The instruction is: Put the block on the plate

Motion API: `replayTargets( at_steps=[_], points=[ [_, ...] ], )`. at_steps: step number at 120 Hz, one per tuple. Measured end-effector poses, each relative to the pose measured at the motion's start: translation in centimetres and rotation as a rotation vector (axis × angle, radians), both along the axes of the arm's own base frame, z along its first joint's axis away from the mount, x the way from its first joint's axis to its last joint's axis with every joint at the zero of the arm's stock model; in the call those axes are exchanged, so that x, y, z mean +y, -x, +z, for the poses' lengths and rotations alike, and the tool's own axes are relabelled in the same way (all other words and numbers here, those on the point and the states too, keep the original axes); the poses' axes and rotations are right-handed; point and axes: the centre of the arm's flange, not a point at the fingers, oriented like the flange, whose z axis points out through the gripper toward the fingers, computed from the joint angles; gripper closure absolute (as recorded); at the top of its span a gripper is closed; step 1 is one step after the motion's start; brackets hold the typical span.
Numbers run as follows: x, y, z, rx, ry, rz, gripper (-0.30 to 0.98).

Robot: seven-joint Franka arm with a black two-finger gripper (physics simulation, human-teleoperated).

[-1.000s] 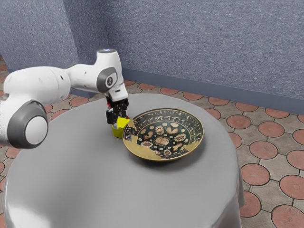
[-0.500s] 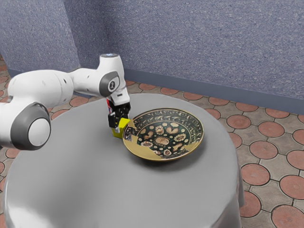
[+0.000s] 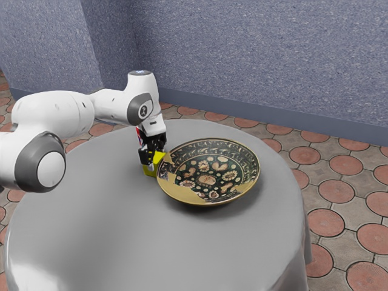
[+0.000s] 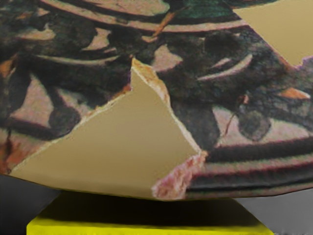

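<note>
Block (image 3: 149,171) sat directly beneath the robot's gripper (image 3: 152,159) on Tuesday-grey cloth's edge of play: no, the yellow piece lay low at the hand, near the surface of the round grey table (image 3: 109,224), with the broad patterned plate (image 3: 208,173) just beside it toward the exterior view's right.Block (image 3: 149,171), bright yellow, sat directly beneath the robot's gripper (image 3: 152,159), low over a round grey table (image 3: 109,224), with a broad patterned plate (image 3: 208,173) just beside it toward the exterior view's right. The coming move appeared to turn on that short sideways run from the hand to the dish. Seen from the wrist, the plate's rim (image 4: 244,190) overlapped part of the block, suggesting that a straight push across would meet the raised edge and that a lift should come first. The hand was down at the block, but whether it had a firm hold or was merely around it could not be told, nor how wide it stood. Whether the block touched the cloth beneath was equally unclear. It was outside the dish, its placement yet to be made. The job looked to be at the grasping stage, with lift, crossing and release ahead. A slack hold could drop the piece, while a low crossing might knock or tip the plate. The block's flat sides seemed likely to suit a steady pinch.
</note>
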Motion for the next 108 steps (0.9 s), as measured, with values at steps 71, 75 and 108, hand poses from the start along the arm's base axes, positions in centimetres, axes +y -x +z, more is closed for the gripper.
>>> replayTargets(
  at_steps=[71,75,108],
  points=[
    [-0.3,0.1,0.5,-0.006,-0.008,0.003,0.29],
    [-0.2,0.1,0.6,-0.007,-0.008,0.004,0.29],
    [-0.5,0.6,3.0,-0.023,-0.013,0.007,0.3]
  ],
)
